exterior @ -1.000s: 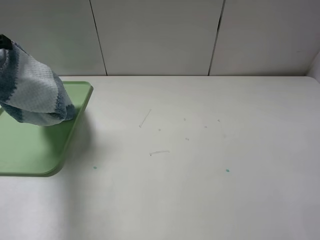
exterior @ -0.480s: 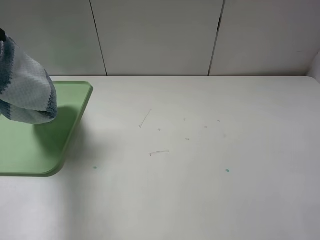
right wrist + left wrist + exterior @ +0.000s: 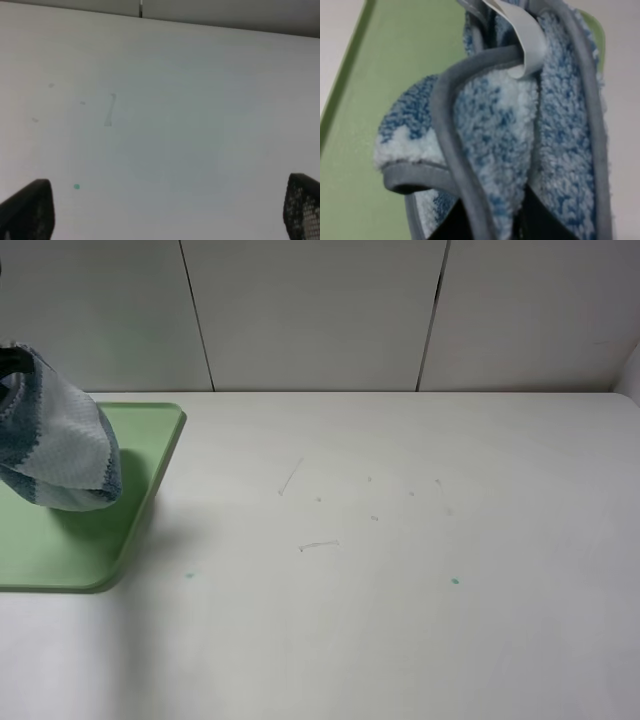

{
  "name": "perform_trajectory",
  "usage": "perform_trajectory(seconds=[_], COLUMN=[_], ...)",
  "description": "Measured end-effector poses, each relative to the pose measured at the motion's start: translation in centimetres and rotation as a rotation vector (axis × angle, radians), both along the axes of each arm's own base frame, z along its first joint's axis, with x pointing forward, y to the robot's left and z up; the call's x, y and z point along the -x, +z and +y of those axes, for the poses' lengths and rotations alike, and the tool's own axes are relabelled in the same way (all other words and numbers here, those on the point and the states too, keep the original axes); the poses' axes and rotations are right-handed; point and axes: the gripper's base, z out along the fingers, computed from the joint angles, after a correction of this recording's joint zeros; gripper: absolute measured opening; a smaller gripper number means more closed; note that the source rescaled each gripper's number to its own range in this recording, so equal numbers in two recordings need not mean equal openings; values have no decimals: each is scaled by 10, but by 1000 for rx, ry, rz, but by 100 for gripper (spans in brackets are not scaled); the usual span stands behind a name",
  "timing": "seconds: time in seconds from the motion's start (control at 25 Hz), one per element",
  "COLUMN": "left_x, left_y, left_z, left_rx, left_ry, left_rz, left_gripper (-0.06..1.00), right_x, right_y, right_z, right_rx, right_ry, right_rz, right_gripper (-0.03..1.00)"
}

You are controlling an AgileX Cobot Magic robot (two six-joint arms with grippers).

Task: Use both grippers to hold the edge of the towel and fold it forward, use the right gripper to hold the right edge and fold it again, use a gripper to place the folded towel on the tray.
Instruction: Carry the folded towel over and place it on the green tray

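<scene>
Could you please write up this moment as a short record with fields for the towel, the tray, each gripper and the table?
towel: folded striped towel, bunched and hanging over the tray; its grey hem shows in the left wrist view
tray: light-green tray at the table's left edge, beneath the towel; contact between them cannot be told
left gripper: shut on the towel, itself partly hidden behind the cloth
right gripper: right gripper open, holding nothing, above bare table
table: white table with faint marks and small green specks
</scene>
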Motion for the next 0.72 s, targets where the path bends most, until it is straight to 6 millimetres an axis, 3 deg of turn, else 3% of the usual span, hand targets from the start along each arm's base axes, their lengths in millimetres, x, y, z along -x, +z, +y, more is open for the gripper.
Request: perform_trajectory(seconds=[0.28, 0.56, 0.72], left_x=[5, 6, 3], left_y=[-14, -16, -28], left_z=[0, 0, 0], left_rx=[-15, -14, -7], left_ry=[9, 8, 8], left_rz=[-53, -48, 0], left_gripper=[5, 5, 5], right_x=[0, 0, 0], right_y=[0, 0, 0], right_z=[0, 0, 0], right_rx=[0, 0, 0], right_ry=[0, 0, 0], right_rz=[0, 0, 0], right_gripper=[100, 100, 100])
